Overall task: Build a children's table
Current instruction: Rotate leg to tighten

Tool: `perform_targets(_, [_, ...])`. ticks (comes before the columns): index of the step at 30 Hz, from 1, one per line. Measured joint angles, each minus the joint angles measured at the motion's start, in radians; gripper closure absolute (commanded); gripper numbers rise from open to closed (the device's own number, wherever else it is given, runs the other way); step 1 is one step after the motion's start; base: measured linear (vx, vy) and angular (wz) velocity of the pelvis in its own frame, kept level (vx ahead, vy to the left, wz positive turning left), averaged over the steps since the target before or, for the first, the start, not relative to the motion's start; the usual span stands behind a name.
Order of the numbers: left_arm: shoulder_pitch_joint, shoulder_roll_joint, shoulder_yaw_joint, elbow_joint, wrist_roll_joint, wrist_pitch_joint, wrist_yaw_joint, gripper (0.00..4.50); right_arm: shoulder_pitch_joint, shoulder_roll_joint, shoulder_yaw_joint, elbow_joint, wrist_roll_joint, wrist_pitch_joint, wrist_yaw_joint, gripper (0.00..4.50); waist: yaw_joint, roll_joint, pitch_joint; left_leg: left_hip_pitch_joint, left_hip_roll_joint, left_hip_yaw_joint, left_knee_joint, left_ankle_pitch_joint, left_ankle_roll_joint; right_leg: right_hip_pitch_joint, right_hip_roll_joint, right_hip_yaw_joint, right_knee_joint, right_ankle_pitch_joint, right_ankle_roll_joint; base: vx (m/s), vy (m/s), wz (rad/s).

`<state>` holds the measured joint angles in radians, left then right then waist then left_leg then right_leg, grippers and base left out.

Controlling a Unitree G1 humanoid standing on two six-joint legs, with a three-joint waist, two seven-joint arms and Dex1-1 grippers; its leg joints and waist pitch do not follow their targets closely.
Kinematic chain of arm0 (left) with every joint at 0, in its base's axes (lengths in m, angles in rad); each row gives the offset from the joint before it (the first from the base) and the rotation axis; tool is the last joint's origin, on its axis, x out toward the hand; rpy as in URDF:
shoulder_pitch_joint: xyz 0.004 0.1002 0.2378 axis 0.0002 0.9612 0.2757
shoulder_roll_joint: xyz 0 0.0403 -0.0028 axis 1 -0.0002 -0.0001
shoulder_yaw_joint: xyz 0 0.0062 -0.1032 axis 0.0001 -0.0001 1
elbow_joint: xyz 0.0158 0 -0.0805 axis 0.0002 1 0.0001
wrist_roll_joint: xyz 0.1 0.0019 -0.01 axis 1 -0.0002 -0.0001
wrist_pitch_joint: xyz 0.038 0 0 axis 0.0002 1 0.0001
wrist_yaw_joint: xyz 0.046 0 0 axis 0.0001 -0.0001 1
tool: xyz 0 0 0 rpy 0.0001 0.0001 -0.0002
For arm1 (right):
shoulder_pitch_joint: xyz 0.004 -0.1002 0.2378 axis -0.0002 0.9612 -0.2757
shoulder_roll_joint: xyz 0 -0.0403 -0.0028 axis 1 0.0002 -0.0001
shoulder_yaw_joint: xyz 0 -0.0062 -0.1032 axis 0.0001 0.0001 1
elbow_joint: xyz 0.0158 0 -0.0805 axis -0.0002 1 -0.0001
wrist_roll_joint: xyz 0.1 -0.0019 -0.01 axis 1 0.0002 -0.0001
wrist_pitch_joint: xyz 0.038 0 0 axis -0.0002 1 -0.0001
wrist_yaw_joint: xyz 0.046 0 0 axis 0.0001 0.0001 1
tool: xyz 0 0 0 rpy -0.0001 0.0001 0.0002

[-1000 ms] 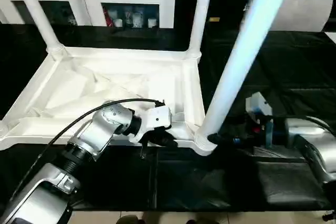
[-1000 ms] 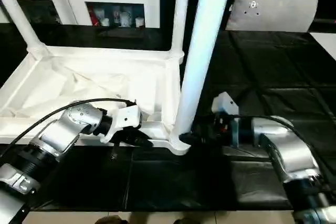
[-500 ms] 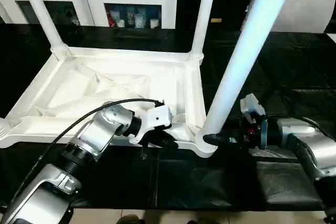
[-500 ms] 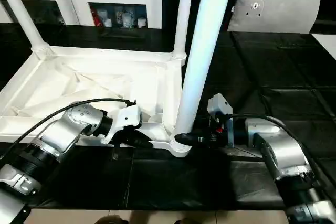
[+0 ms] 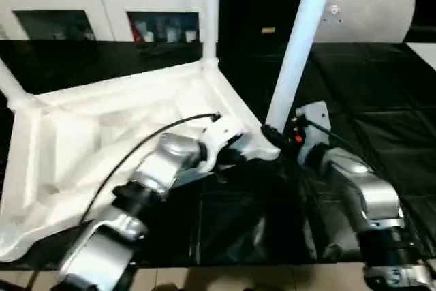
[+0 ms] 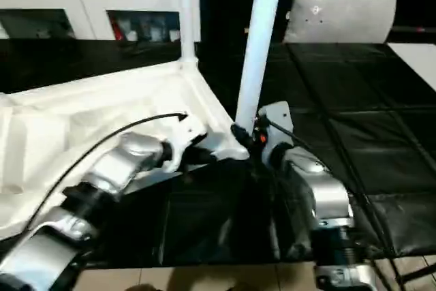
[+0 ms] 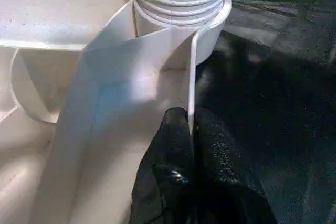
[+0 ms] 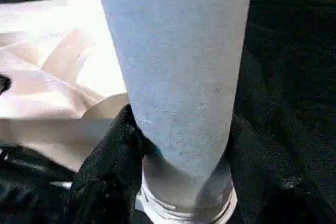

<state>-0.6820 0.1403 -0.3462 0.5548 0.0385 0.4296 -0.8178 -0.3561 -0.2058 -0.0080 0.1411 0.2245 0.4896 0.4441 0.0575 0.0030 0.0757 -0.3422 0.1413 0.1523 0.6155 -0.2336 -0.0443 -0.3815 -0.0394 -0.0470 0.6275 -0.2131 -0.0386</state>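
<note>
The children's table lies upside down on the black work table, its white ribbed tabletop [image 5: 82, 134] turned at an angle to me. Three white legs stand up from its corner sockets: one at the back [image 5: 210, 11], one at the left [image 5: 10, 86], one at the near right corner [image 5: 300, 46]. My left gripper [image 5: 240, 157] is shut on the thin rim wall [image 7: 190, 77] just beside that corner's socket [image 7: 210, 30]. My right gripper [image 5: 272, 134] is shut on the near right leg [image 8: 178, 66] close to its base, one black finger [image 8: 113, 166] on each side.
The black-covered work table [image 5: 381, 80] stretches to the right and front. A white cabinet [image 5: 102, 5] with shelves stands behind it, and a grey cushion [image 5: 371, 15] lies at the back right. A black cable [image 5: 157, 134] runs along my left forearm.
The tabletop has swung round, its near right corner moving away from me and its left side coming nearer, with both grippers on it. My right gripper has closed on the leg.
</note>
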Motion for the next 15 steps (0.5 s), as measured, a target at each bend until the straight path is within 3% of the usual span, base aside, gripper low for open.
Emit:
perform_targets(6, [0.001,0.02,-0.028,-0.013,0.016,-0.042,-0.036,4.5,0.043,-0.051,0.01,-0.021,0.005,-0.064,0.089,1.35,0.003,0.001,-0.001,-0.005,0.0,0.002,-0.002,0.003,0.006,-0.002,-0.002,-0.001,-0.002,0.0,0.0,0.0,0.0,0.0])
perform_targets(13, [0.033,0.097,-0.054,-0.056,0.017,-0.139,-0.122,4.5,0.093,-0.166,0.015,-0.043,0.041,-0.137,0.289,0.72,0.007,0.001,-0.001,-0.008,0.002,0.002,-0.01,0.005,0.009,-0.004,-0.002,-0.007,-0.01,0.0,0.001,0.0,0.0,0.0])
perform_targets(15, [0.053,0.129,-0.06,-0.078,0.017,-0.183,-0.161,4.5,0.104,-0.205,0.019,-0.052,0.048,-0.155,0.35,0.72,0.008,0.002,-0.001,-0.008,0.003,0.002,-0.011,0.005,0.009,-0.004,-0.002,-0.009,-0.011,0.0,0.001,0.0,0.0,0.0])
